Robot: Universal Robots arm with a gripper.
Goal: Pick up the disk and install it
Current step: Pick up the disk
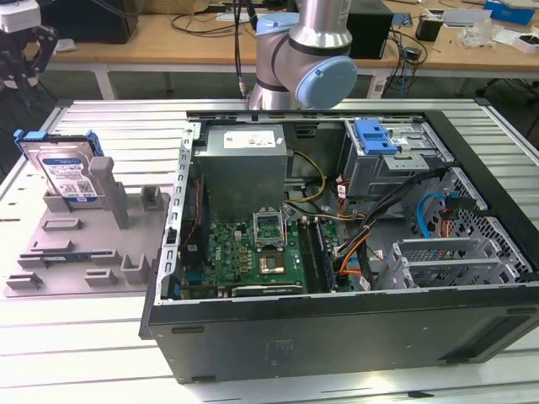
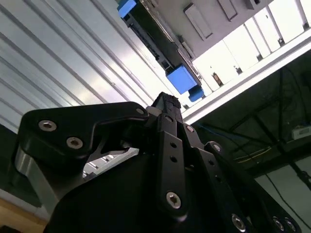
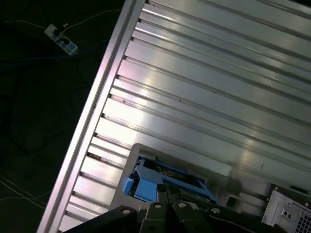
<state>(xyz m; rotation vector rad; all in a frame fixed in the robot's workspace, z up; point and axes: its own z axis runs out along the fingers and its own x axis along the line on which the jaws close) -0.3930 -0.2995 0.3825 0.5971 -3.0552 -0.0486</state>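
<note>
The exterior view takes in the open computer case [image 1: 337,341] on the slatted table [image 1: 93,362]. To its left in that view, the disk [image 1: 67,168] stands upright in a grey fixture [image 1: 84,252], with the gripper [image 1: 24,74] hanging above it and clear of it. Both wrist views look instead past the black gripper body at the disk's blue-framed edge [image 2: 179,78] [image 3: 163,175], near but not touching; the gripper is shut and empty.
</note>
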